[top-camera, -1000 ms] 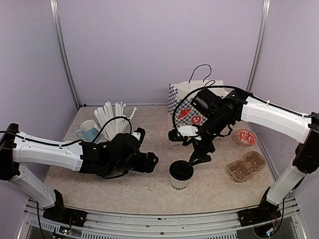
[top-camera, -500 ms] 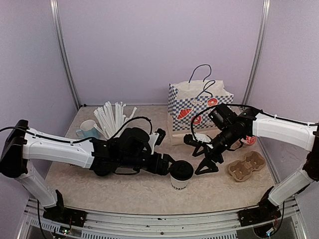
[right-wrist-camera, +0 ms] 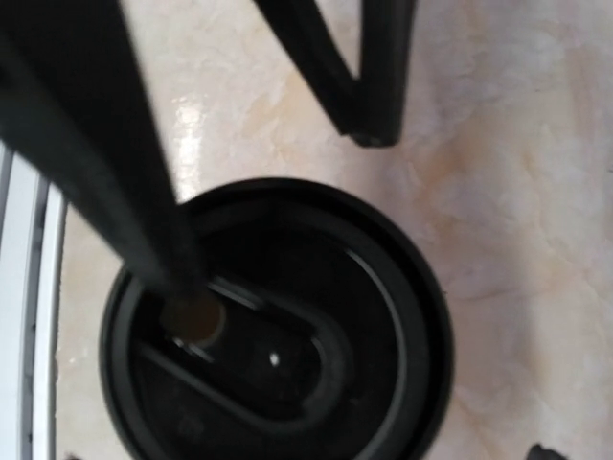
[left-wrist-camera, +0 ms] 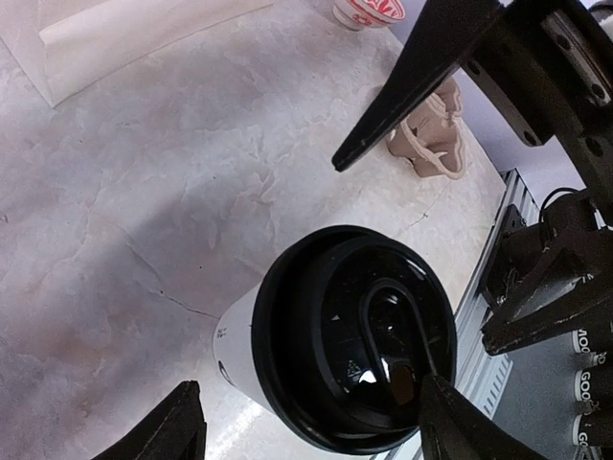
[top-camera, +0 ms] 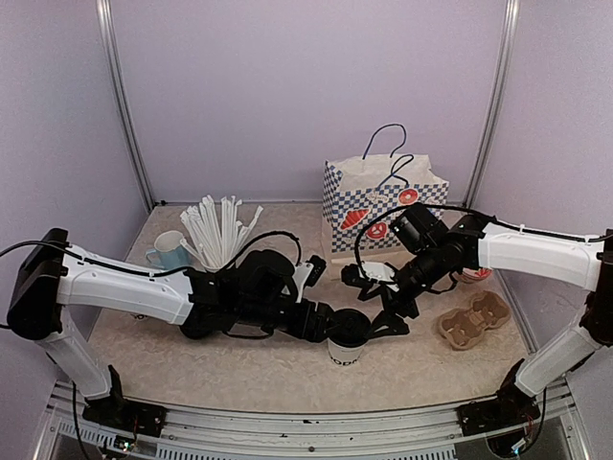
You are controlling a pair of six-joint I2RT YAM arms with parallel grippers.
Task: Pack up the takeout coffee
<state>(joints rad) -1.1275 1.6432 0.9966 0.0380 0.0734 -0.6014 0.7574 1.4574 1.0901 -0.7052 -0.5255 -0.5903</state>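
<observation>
The cup [top-camera: 348, 337] stands on the table [top-camera: 192, 362] just ahead of the left gripper [top-camera: 329, 322], between its fingertips [left-wrist-camera: 180, 431], and directly under the right gripper [top-camera: 378, 316]. To that gripper's right lies the cup carrier [top-camera: 472, 319]; behind it stands the paper bag [top-camera: 383, 203]; behind the left arm [top-camera: 124, 287], the straw cup [top-camera: 218, 232] and mug [top-camera: 170, 251]

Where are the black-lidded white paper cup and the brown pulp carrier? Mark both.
black-lidded white paper cup [left-wrist-camera: 356, 340], left wrist view, lid top.
brown pulp carrier [top-camera: 474, 319], top external view, middle.
</observation>
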